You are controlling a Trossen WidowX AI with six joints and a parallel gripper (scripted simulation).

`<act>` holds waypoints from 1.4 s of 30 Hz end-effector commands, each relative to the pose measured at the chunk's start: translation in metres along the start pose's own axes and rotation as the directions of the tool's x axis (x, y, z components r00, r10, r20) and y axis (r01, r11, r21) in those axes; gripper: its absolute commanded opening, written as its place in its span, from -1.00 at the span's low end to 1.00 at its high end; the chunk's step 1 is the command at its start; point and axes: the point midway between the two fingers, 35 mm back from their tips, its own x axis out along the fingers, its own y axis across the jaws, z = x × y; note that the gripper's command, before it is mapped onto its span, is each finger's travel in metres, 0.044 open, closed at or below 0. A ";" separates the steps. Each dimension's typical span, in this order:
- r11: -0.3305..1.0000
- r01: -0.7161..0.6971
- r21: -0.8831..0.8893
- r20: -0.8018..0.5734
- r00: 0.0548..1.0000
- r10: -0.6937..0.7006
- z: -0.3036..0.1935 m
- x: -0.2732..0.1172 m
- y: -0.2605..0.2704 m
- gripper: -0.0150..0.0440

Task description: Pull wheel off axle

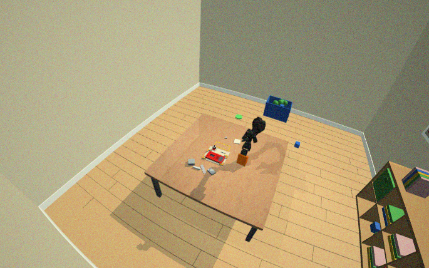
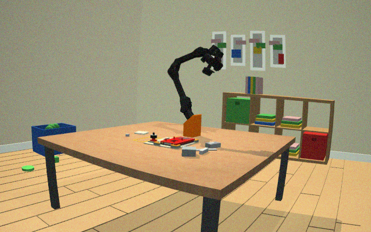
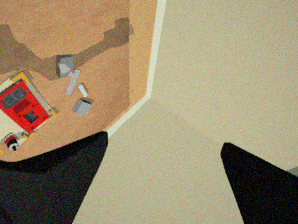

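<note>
Claw [image 1: 250,138] [image 2: 212,68] [image 3: 165,144] open, raised high, black wheel [image 1: 213,147] [image 2: 153,136] [image 3: 12,145] far below, apart from it

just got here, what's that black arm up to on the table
Nothing is being handled right now. The black arm is raised high over the table, its claw wide open with nothing between the fingers. Its job is to take a wheel off an upright axle and put it down in a marked area. Below it sits a red and white board, with a small black and red upright piece at one corner, and loose grey blocks lie nearby.
</note>
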 end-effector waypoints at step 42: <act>-0.404 0.388 0.829 0.142 0.552 0.822 -0.273 0.202 0.299 0.53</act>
